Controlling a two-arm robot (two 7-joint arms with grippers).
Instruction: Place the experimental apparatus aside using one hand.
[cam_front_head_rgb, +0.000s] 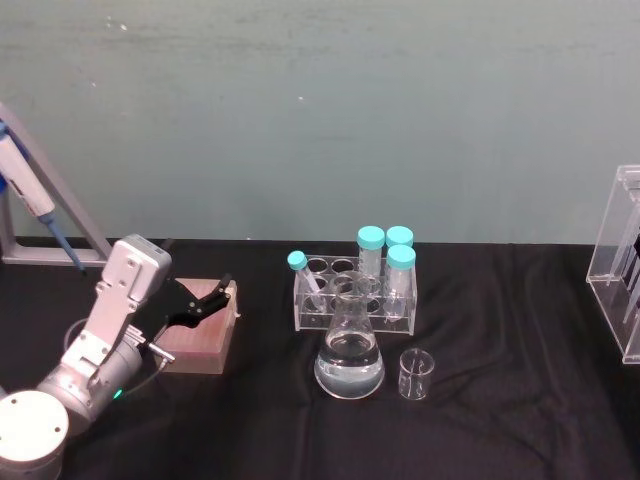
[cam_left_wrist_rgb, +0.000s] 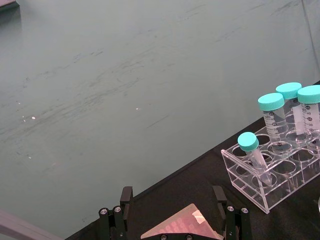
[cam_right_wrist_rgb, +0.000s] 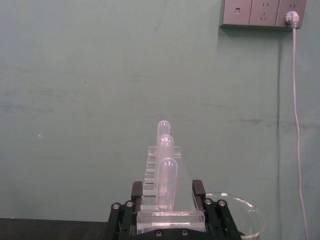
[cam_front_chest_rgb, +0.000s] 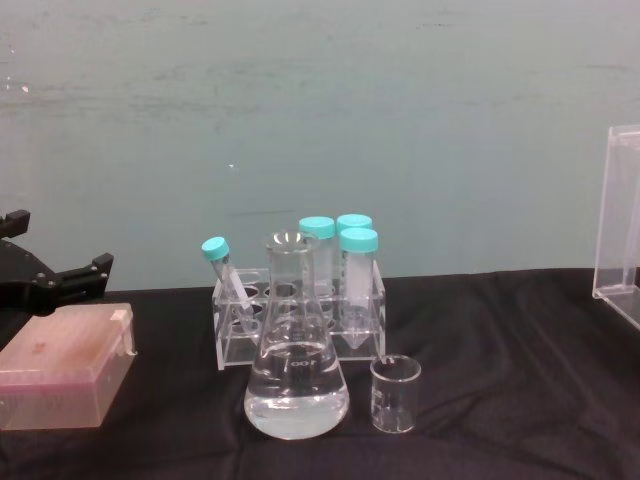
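Black counter (cam_front_head_rgb: 500, 420) with clear labware, nearest items first. At the near left, the left hand (cam_front_head_rgb: 224, 292) is held just above a pink box (cam_front_head_rgb: 200, 345). Its two fingers (cam_left_wrist_rgb: 126, 200) are spread wide with nothing between them, and it is directed forward and to the right.

At the centre front, the conical flask (cam_front_head_rgb: 349, 355) is set upright, neck upward, with clear liquid in its base. The small beaker (cam_front_head_rgb: 416, 375) is placed just beside it on the right, mouth upward and not touching it.

Directly behind both, a clear tube rack (cam_front_head_rgb: 305, 320) is laid with its long axis across the counter, left to right. Three teal-capped tubes (cam_front_head_rgb: 400, 262) are seated upright at its right end. A smaller tube (cam_front_head_rgb: 305, 278) is leaned in the front left hole, cap tilted to the left.

At the right edge, well apart from the flask, the acrylic stand (cam_front_head_rgb: 622, 260) is stood upright, taller than it is wide. In the right wrist view, the stand is seen end-on within the opening of the right hand (cam_right_wrist_rgb: 168, 192), its long axis running away toward the wall (cam_right_wrist_rgb: 100, 75). Round-topped test tubes (cam_right_wrist_rgb: 166, 182) are ranked upright along it. Whether the stand is gripped cannot be told. A glass vessel (cam_right_wrist_rgb: 235, 217) is seen just beside it.

At the far left, a blue-and-white pipettor (cam_front_head_rgb: 30, 195) is hung on a grey frame against the wall.
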